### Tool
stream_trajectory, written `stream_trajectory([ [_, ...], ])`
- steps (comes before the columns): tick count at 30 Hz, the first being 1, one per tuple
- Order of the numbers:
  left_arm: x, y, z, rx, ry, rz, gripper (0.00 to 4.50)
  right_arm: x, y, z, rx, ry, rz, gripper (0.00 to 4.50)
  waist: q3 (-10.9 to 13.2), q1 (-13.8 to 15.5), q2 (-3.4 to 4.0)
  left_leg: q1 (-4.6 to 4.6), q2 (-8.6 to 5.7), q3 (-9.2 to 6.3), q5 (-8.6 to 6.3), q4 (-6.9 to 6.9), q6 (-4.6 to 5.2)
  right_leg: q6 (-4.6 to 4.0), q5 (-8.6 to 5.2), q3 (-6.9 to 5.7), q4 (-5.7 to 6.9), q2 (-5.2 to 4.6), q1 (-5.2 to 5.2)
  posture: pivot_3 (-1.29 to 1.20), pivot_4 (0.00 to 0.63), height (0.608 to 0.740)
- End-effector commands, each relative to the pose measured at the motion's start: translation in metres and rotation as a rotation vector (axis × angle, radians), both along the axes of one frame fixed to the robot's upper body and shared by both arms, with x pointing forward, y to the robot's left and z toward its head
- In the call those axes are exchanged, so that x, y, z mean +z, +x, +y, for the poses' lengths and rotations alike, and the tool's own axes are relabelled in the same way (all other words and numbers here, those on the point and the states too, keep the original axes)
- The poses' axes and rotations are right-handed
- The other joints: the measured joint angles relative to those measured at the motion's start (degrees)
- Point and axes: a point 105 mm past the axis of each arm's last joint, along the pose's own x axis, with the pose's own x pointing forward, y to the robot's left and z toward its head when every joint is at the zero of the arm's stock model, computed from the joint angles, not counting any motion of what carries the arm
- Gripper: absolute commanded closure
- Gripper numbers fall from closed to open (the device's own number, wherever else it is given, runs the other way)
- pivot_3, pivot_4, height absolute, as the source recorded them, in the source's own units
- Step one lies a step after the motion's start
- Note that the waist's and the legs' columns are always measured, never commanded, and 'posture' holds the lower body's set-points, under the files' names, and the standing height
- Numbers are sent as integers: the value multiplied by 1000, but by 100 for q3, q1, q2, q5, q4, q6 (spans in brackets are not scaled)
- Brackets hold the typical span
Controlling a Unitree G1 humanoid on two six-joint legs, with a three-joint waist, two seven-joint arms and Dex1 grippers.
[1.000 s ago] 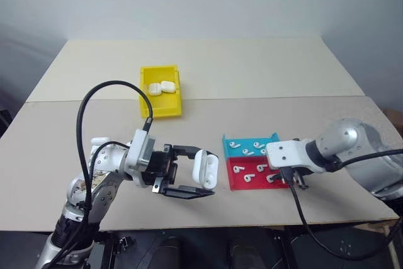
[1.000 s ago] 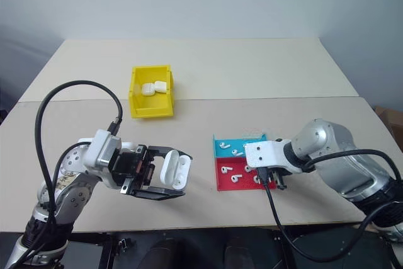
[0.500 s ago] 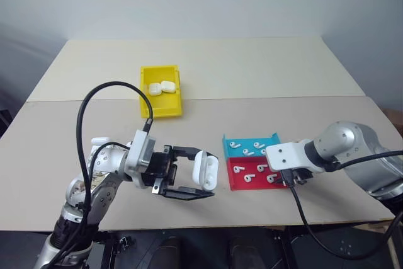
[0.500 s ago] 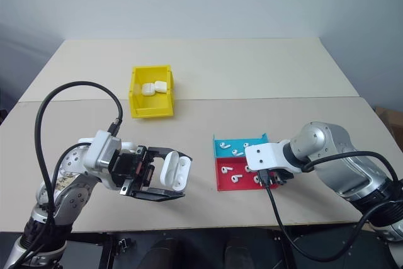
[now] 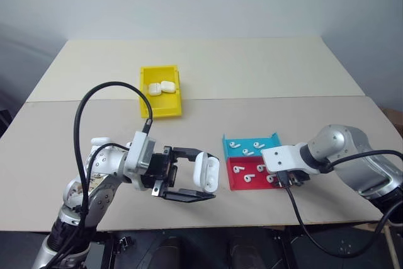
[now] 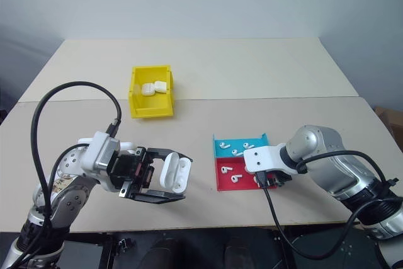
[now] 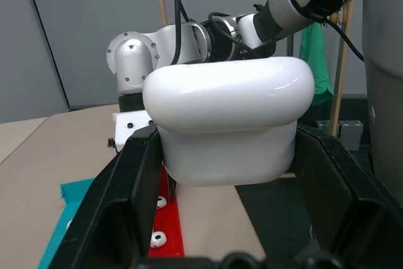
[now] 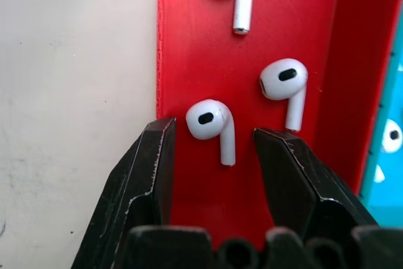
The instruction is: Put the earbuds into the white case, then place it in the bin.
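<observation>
On the tan table, left side: the left gripper reaches level toward the right, its 2 black fingers clamped on the white case, which is held above the table with its lid hinged open.
Back of the table, left of centre: the yellow bin stands well apart from both arms, with 2 closed white cases lying side by side inside it.
Right of centre: a flat tray lies on the table, cyan at the back and red at the front, with loose earbuds scattered over both halves.
Right side: the right gripper points steeply down at the near right corner of the red half, its fingers apart, straddling 1 earbud that lies on the red surface, not yet pinched.
Beside that earbud: a second earbud lies just outside one finger.
</observation>
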Motion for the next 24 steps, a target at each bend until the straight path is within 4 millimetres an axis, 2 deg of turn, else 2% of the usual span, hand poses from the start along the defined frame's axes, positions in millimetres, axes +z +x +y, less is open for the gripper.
stream_trajectory([
  [1,7,-7,0,-13,-12,-31,1672,1,2,2,20,-6,-10,2130,0,-8,0,2,0,0,0,0,0,0,0,0,0,0,2,0,150,740],
  [8,6,-7,3,0,-8,-27,1672,-2,1,-1,27,-15,8,2130,0,-4,0,13,1,0,0,0,0,0,0,1,1,1,11,0,150,740],
  [12,6,-8,6,9,-5,-24,1672,-4,0,-3,29,-23,21,2963,0,1,-1,13,1,0,0,0,0,0,0,1,1,0,11,0,150,740],
  [14,6,-7,6,11,-4,-23,1672,-5,0,-3,28,-21,22,3653,0,2,-1,15,1,0,0,0,0,0,0,0,1,0,13,0,150,740],
  [15,6,-7,7,12,-4,-23,1672,-5,-1,-3,28,-19,24,3851,0,2,-1,18,1,0,0,0,0,0,0,0,1,0,16,0,150,740],
  [20,5,-4,8,16,-1,-20,1672,0,-4,-3,-10,28,28,3851,-1,7,-1,17,1,0,0,0,0,0,0,0,1,0,16,0,150,740],
  [23,5,-1,9,9,6,-23,1672,12,-9,-6,-58,86,27,3851,0,21,-1,12,1,-1,0,0,0,0,0,-1,1,0,12,0,150,740],
  [24,8,2,9,11,-3,-21,1672,22,-10,-4,-95,147,29,3851,0,18,-1,9,0,-1,0,0,0,0,0,-1,1,0,10,0,150,740],
])
